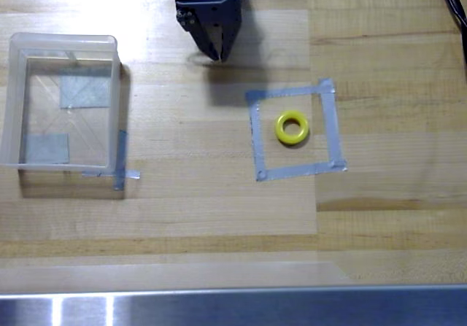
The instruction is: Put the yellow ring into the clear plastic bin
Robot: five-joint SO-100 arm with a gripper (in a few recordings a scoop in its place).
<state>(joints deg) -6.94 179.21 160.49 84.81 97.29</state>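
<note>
Nothing is done yet: the yellow ring (292, 128) is seen inside the grey tape square (293, 131), centre-right, while the clear plastic bin (14, 100) at left is empty. The gripper (218, 54), top centre, is seen with jaws nearly clenched, grasping nothing.

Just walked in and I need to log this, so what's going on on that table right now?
A single robot arm is set up to move a yellow ring into a clear plastic bin. In the overhead view, the ring lies flat on the wooden table inside a square outline of grey tape, right of centre. The bin sits at the left, with no ring in it. The gripper is at the top, apart from both, its fingers close together and holding nothing. The pickup has not started.
</note>
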